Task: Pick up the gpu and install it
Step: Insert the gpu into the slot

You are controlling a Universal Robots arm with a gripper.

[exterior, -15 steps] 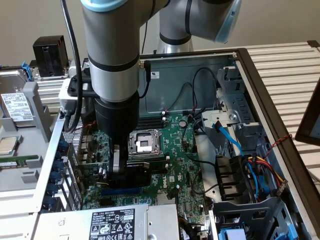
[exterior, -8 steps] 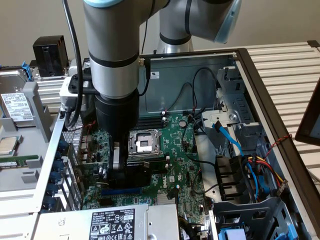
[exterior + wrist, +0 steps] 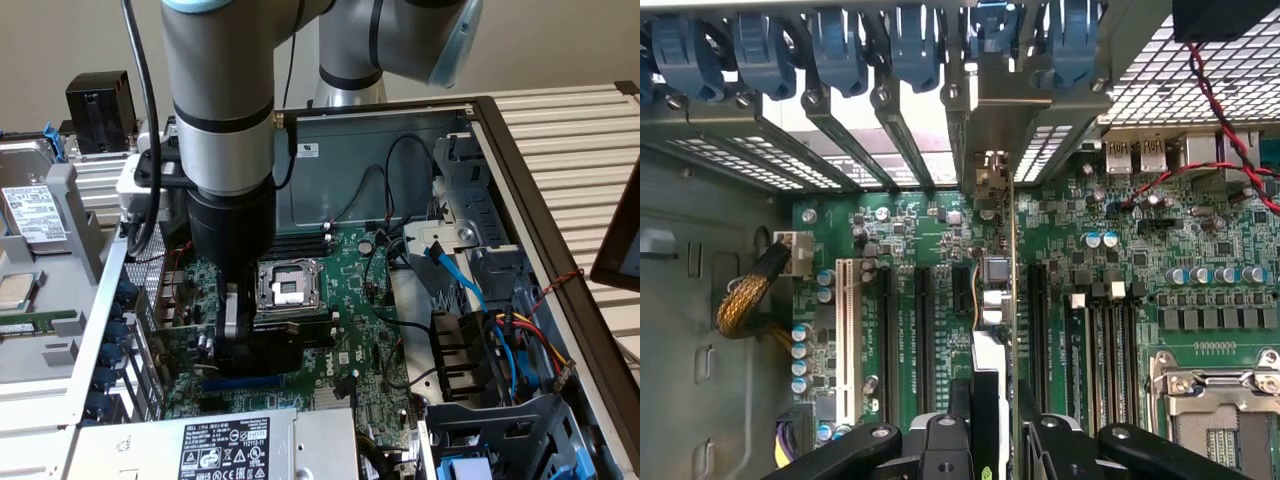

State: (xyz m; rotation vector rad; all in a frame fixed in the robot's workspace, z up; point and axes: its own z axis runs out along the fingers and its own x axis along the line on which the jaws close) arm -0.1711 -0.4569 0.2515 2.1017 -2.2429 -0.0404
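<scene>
My gripper (image 3: 243, 338) hangs low inside the open computer case, just over the green motherboard (image 3: 355, 300). It is shut on the gpu (image 3: 272, 347), whose black shroud shows below the wrist. In the wrist view the gpu (image 3: 997, 290) stands edge-on and upright between my fingers (image 3: 940, 445), with the gripper (image 3: 996, 435) clamped on both of its sides. Its silver end bracket (image 3: 990, 120) reaches up to the rear slot openings of the case. The card sits in line between the black expansion slots (image 3: 923, 340) of the motherboard (image 3: 900, 225). Whether its edge is in a slot is hidden.
A CPU socket (image 3: 288, 287) lies beside the card. A white slot (image 3: 848, 340) is on the motherboard, and blue slot latches (image 3: 840, 50) line the rear wall. The power supply (image 3: 225, 445) bounds the near side. Drive cage and cables (image 3: 480, 330) fill the exterior view's right. A hard drive (image 3: 30, 215) lies outside the case.
</scene>
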